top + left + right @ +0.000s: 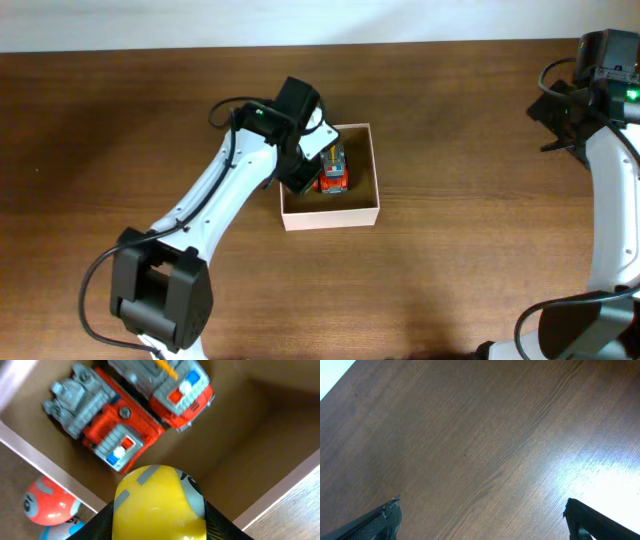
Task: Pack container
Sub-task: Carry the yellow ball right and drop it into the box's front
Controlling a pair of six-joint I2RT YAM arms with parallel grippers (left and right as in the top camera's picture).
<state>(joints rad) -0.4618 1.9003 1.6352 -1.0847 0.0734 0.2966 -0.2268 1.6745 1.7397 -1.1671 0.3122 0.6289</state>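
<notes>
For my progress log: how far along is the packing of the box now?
Done: two red fire trucks lie side by side in the container. In hand: the left gripper holds a yellow ball over the container's open top. Left: lower and release it; an orange ball sits outside the wall, probably next. The right gripper hangs open over the table.

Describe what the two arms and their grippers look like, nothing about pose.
Both arms have white rounded links with boxy black joints. The left arm carries looping black cables at its base and wrist, plus a small green light; the right arm shows a green light too. Fingers are black: left, right.
</notes>
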